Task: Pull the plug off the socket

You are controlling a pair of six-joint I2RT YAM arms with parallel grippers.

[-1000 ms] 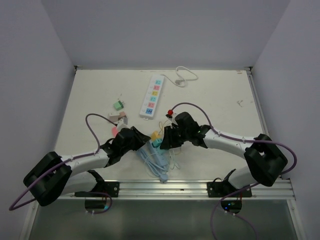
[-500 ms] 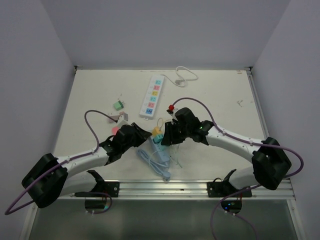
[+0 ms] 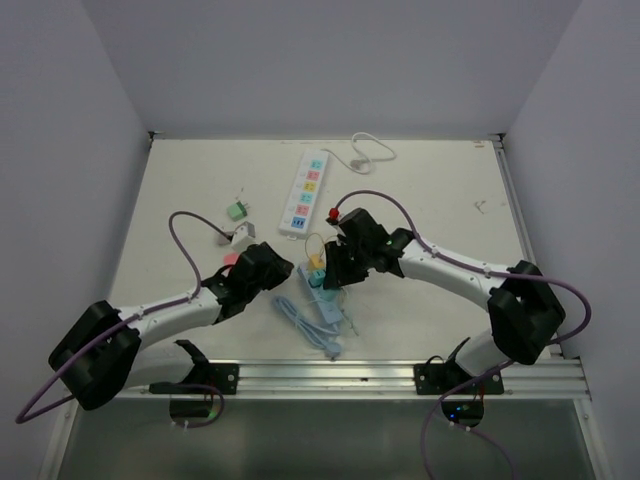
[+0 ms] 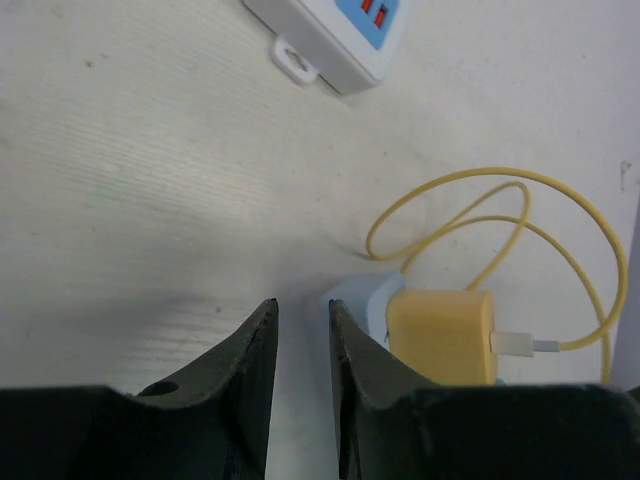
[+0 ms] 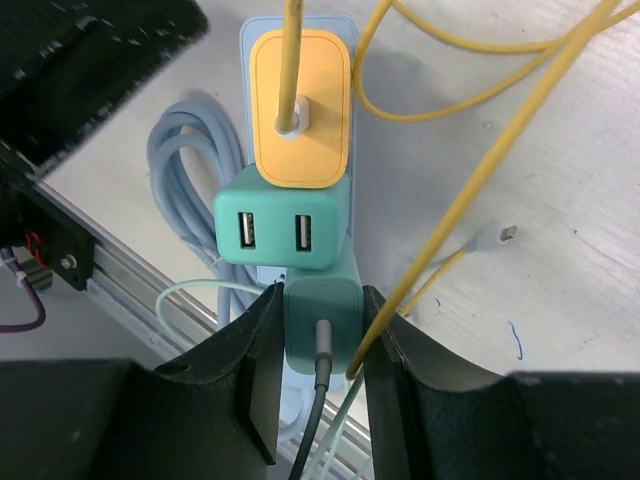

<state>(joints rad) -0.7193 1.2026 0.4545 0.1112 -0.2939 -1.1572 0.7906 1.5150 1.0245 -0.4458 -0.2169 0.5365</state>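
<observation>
A light blue socket strip (image 5: 250, 40) lies on the table with three plugs in a row on it. They are a yellow plug (image 5: 300, 110), a teal two-port USB adapter (image 5: 285, 230) and a teal plug (image 5: 322, 310) with a grey cable. My right gripper (image 5: 322, 293) is shut on the teal plug, one finger on each side. From above, the right gripper (image 3: 332, 272) sits over the strip (image 3: 325, 305). My left gripper (image 4: 303, 305) hovers just left of the strip's end (image 4: 360, 300). Its jaws stand a narrow gap apart with nothing between them.
A white power strip (image 3: 305, 192) lies at the back centre with its white cord (image 3: 365, 150). A green adapter (image 3: 236, 211) and a small white and pink piece (image 3: 240, 238) lie left. A coiled blue cable (image 3: 300, 325) and yellow cable loops (image 5: 480, 190) surround the strip.
My right gripper has lifted slightly. The left gripper has crept slightly away from the near edge.
</observation>
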